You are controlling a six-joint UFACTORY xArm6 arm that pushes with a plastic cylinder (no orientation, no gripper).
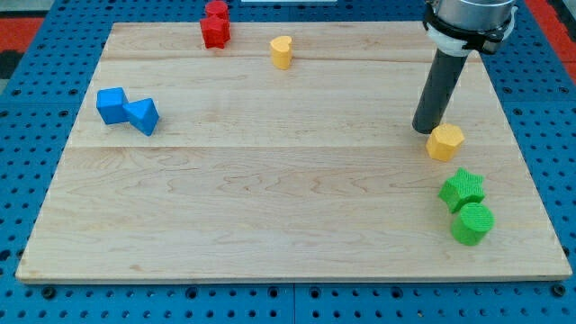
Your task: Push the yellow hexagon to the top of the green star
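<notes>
The yellow hexagon lies on the wooden board at the view's right, just above and a little left of the green star, with a small gap between them. My tip rests against the hexagon's upper left side. The dark rod rises from there to the view's top right.
A green cylinder sits right below the green star. A second yellow block lies near the top middle. Two red blocks stand at the top edge. Two blue blocks lie at the left. The board's right edge is close by.
</notes>
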